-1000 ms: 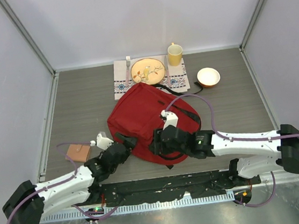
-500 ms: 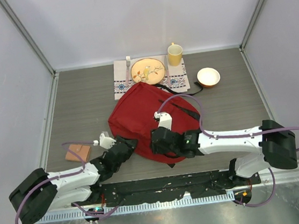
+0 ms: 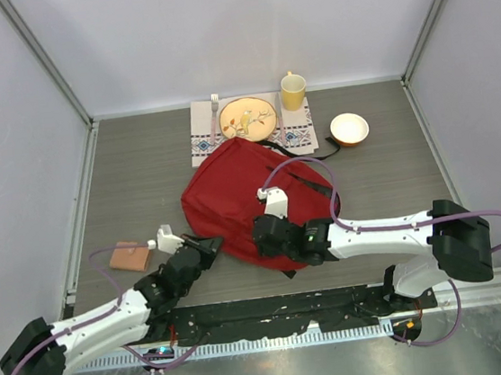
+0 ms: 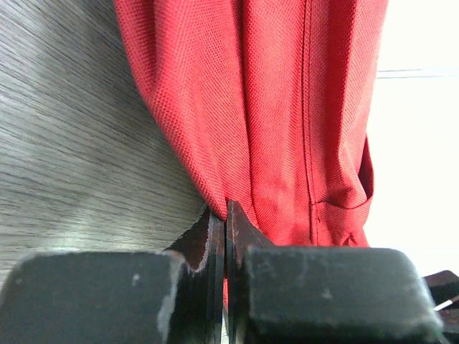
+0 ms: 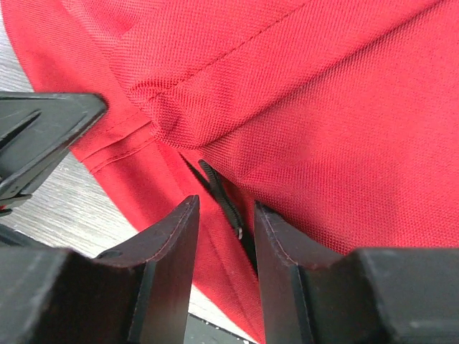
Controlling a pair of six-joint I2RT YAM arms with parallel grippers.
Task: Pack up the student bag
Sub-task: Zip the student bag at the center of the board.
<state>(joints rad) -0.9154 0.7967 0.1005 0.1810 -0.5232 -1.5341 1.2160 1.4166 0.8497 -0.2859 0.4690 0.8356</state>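
The student bag (image 3: 242, 188), a large red backpack, lies flat in the middle of the table. My left gripper (image 3: 210, 244) is at its near-left edge, jaws shut on a fold of the red fabric (image 4: 244, 143), as the left wrist view shows at the gripper (image 4: 224, 209). My right gripper (image 3: 260, 232) rests over the bag's near edge. In the right wrist view it (image 5: 226, 208) stands open, its fingers apart on either side of a black zipper pull (image 5: 222, 195) without pressing it.
A small brown block (image 3: 131, 255) lies left of my left arm. At the back are a patterned placemat (image 3: 201, 139) with a plate (image 3: 248, 118), a fork (image 3: 215, 105), a yellow mug (image 3: 293, 91) and a white bowl (image 3: 349, 127). Black straps (image 3: 305, 150) trail behind the bag.
My left gripper went from open to shut on the bag's near-left edge and stayed about in place. The right gripper narrowed a little and stayed over the bag's near edge.
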